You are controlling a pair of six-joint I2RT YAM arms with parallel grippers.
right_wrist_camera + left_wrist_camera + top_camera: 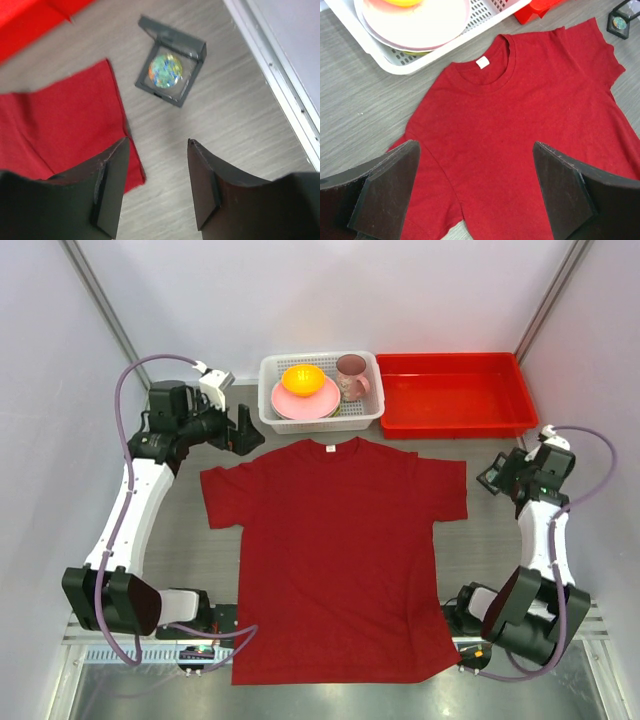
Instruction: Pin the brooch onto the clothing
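The clothing, a dark red T-shirt (335, 555), lies flat on the grey table with its collar and white label (482, 62) toward the back. The brooch (166, 70), a small round greenish disc, rests in an open dark grey box (192, 82) on the table just past the shirt's right sleeve (65, 120); the left wrist view shows the brooch (620, 22) at its far right. My right gripper (158, 160) hovers open and empty short of the box, beside the sleeve's hem. Near the left sleeve, my left gripper (476, 165) stands wide open above the shoulder.
A white basket (270, 410) at the back holds a pink plate (312, 405), an orange bowl (302, 379) and a pink cup (351, 375). A red tray (455, 395) sits to its right. The enclosure's wall rail (280, 80) runs close to the box.
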